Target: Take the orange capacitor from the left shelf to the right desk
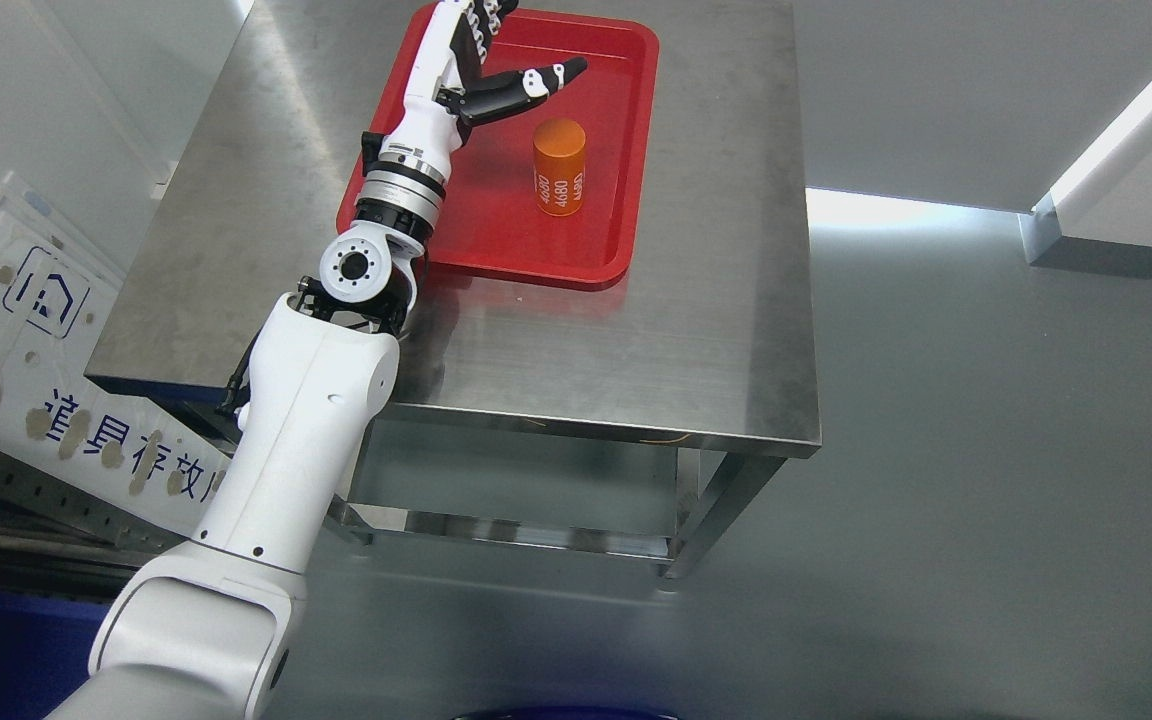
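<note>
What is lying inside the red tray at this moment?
Inside the red tray one orange capacitor stands upright, apart from the left robot hand, whose open fingers reach over the tray. The arm covers the tray's left part, so anything under it cannot be seen.

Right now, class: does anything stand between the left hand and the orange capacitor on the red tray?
Nothing visible does. The left hand is open over the tray, and only bare tray floor separates it from the upright capacitor.
</note>
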Available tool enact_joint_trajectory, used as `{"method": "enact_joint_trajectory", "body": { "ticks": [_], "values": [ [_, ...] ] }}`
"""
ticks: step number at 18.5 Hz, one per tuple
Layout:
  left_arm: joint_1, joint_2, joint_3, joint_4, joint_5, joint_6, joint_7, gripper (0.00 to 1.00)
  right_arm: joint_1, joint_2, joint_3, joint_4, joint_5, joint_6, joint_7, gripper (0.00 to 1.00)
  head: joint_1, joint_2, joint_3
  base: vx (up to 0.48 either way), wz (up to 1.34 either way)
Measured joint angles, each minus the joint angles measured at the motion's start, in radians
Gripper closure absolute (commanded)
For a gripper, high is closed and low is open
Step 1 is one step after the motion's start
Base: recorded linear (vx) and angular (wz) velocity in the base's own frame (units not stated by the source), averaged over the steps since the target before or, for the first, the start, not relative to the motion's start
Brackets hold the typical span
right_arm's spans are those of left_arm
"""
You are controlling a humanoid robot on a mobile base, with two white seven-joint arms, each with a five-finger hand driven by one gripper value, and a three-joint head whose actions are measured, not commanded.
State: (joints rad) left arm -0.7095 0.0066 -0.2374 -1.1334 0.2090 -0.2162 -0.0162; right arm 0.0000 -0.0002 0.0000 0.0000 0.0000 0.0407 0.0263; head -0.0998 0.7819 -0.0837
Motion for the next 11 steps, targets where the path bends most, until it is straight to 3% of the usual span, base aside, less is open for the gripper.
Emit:
{"method": "enact_joint_trajectory", "body": {
  "ticks": [8, 11],
  "values": [
    [0.123, 0.105, 0.147, -0.062, 0.001, -0.018, -0.057, 0.00, 0.000, 0.000, 0.000, 0.000, 0.000, 0.001, 0.003, 0.00, 0.0000, 0.000, 0.000, 0.000, 0.00],
    [0.196, 0.129, 0.190, -0.094, 0.001, -0.080, -0.063, 0.00, 0.000, 0.000, 0.000, 0.000, 0.000, 0.004, 0.004, 0.00, 0.0000, 0.000, 0.000, 0.000, 0.00]
  ]
}}
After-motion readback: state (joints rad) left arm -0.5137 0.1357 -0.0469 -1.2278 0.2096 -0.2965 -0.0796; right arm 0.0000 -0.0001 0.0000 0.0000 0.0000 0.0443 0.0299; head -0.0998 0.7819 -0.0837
